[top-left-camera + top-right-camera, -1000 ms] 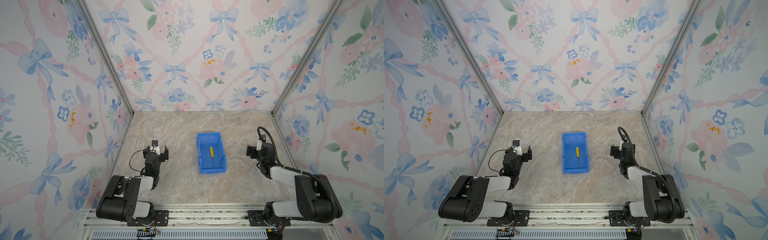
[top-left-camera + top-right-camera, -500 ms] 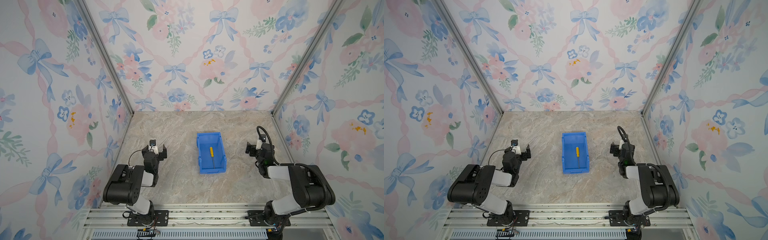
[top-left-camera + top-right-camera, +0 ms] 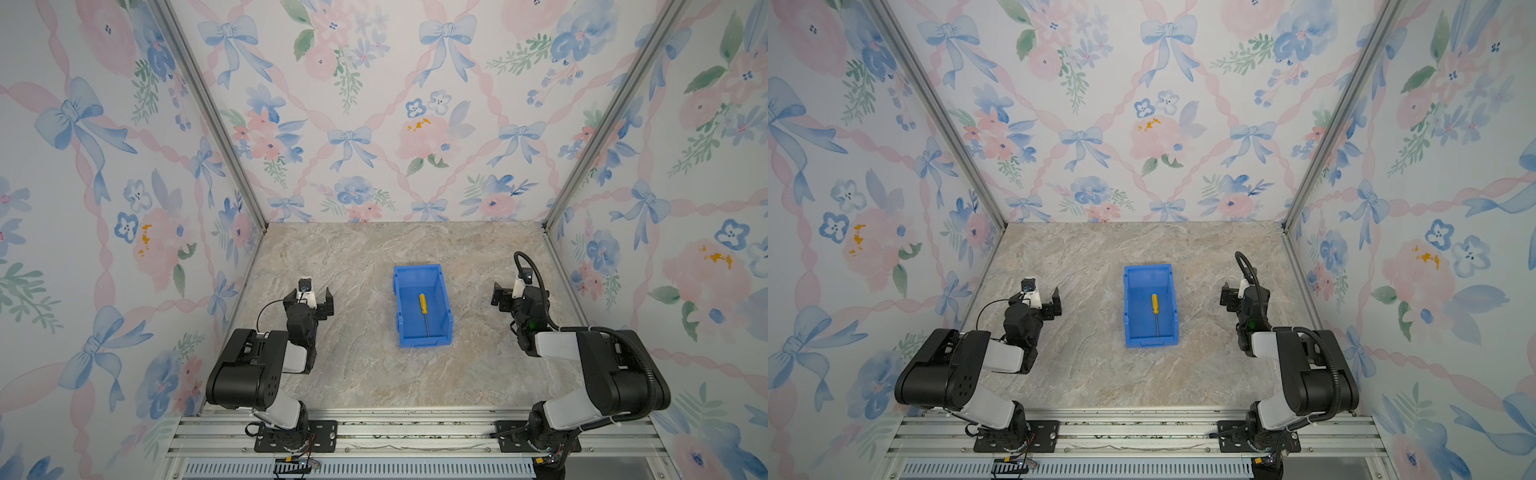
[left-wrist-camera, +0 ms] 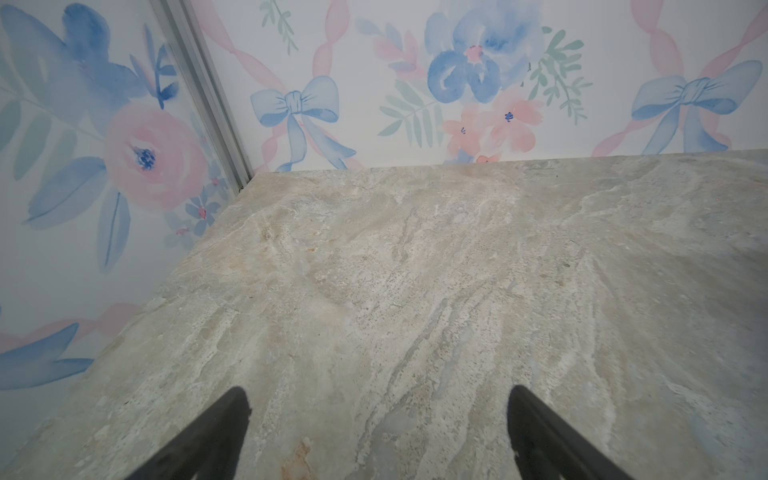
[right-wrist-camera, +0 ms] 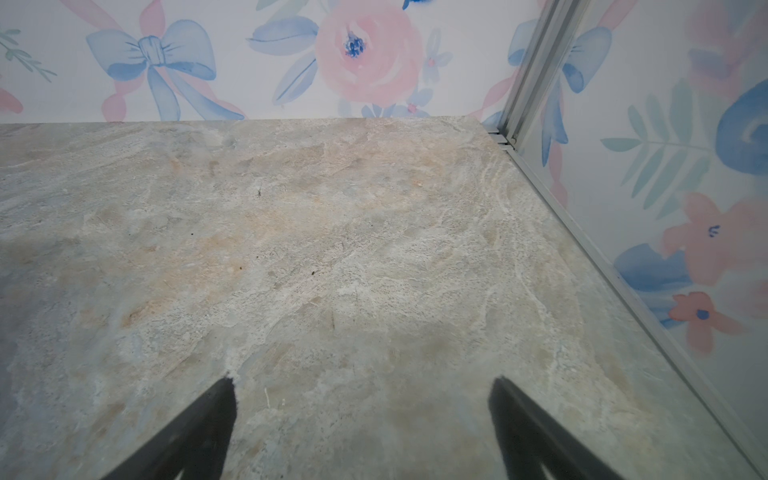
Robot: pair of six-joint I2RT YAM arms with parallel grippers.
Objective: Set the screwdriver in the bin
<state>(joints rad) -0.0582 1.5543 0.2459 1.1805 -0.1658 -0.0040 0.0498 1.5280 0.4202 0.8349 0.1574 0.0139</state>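
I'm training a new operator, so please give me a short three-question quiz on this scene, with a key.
1. True or false: the screwdriver lies outside the bin.
2. The left gripper is: A) shut on the screwdriver; B) open and empty; C) inside the bin.
3. Which end of the screwdriver points toward the back wall?

Key: 1 false, it lies in the bin. 2 B. 3 the handle.
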